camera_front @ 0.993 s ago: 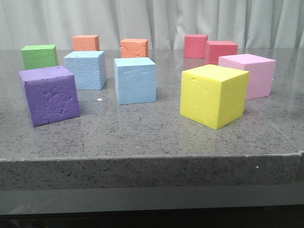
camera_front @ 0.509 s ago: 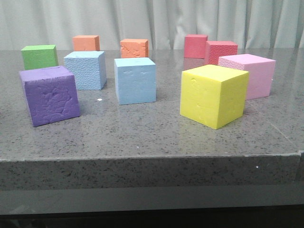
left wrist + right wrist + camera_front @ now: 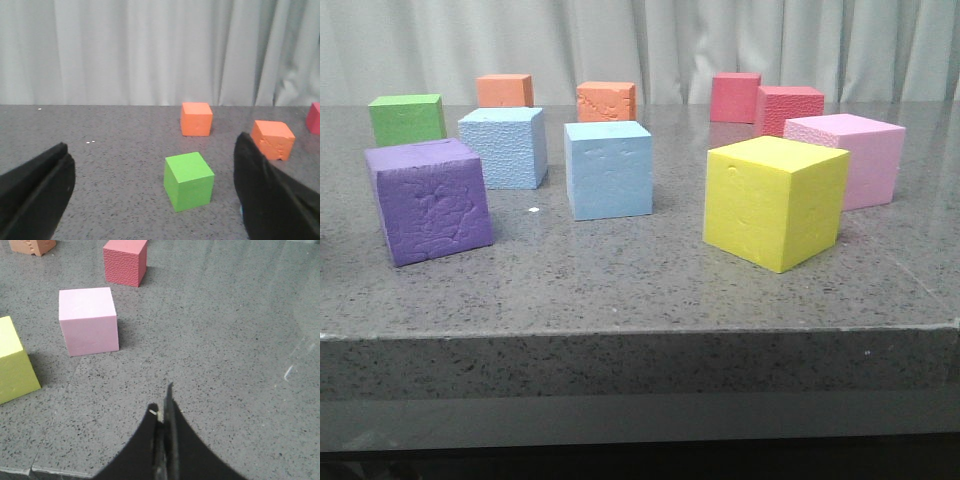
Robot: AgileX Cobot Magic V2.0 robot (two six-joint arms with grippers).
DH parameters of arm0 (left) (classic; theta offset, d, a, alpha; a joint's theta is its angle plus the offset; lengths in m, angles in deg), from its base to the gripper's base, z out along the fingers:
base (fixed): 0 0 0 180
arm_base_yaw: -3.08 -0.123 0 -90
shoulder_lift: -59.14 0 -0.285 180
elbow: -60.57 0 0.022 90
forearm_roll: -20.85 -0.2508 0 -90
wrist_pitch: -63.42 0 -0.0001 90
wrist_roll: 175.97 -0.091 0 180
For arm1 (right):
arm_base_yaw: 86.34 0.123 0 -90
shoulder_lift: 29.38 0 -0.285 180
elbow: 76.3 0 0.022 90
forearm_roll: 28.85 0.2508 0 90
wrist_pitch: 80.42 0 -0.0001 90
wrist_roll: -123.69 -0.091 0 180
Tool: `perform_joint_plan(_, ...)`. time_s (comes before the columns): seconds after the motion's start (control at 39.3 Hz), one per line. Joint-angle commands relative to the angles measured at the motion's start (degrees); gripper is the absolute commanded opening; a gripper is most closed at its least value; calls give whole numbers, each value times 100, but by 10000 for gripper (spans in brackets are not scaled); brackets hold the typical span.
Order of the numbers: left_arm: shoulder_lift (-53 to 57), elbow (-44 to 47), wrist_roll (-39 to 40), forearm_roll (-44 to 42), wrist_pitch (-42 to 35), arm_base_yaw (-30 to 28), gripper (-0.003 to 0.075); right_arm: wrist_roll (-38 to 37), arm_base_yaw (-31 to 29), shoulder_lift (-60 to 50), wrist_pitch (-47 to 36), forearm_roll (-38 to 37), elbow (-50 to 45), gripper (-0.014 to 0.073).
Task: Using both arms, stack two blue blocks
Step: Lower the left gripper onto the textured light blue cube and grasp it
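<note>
Blocks spread across the grey stone table (image 3: pixel 620 290), nothing stacked yet. Front view, left to right: purple cube (image 3: pixel 428 200) at left of frame, nearest the table edge on that side; green cube (image 3: pixel 407 118) behind it, upper left. Pebbly blue block (image 3: pixel 503 147) sits left of centre, behind and right of the purple one. Smoother blue block (image 3: pixel 609 168) is just right of it, centre frame, a little nearer the camera; the two stand side by side with a clear gap, not touching, both flat on the table. Two orange cubes (image 3: pixel 505 90) (image 3: pixel 606 101) in the back row behind them. Yellow cube (image 3: pixel 775 200) right of centre, turned corner-on. Pink cube (image 3: pixel 845 158) behind it at right; two red cubes (image 3: pixel 735 97) (image 3: pixel 788 108) at upper right, close together. No arm shows in the front view. Left wrist view: left gripper (image 3: pixel 152 200) spread wide, dark fingers (image 3: pixel 35 192) at both lower corners of the frame, nothing between them, green cube and both orange cubes ahead on the table. Right wrist view: right gripper (image 3: pixel 161 412) pinched closed, tips together at bottom centre, holding nothing, above bare table; pink cube at left of that frame, yellow corner at far left edge, one red cube at top.
</note>
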Motion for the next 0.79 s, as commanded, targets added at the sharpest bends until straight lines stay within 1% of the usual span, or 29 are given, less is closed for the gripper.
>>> perform_joint_plan(0.0,-412,-596,21,-257,-83,469,617,59,-30,36,-440,-206,138,-68)
perform_joint_plan(0.15,-1254,-1244,21,-386,274,1302,617,59,-30,36,-441,-136,138,-68)
perform_joint_plan(0.28,-2003,-1763,21,-386,457,1754,617,59,-30,36,-441,-97,138,-68)
perform_joint_plan(0.36,-2441,-2094,21,-386,803,1938,617,59,-30,36,-441,-92,138,-68)
perform_joint_plan(0.56,-3623,-3387,113,-258,2542,2068,617,59,-30,36,-441,-92,138,-68)
perform_joint_plan(0.76,-4547,-4435,669,-258,3526,2068,617,59,-30,36,-447,-86,138,-68)
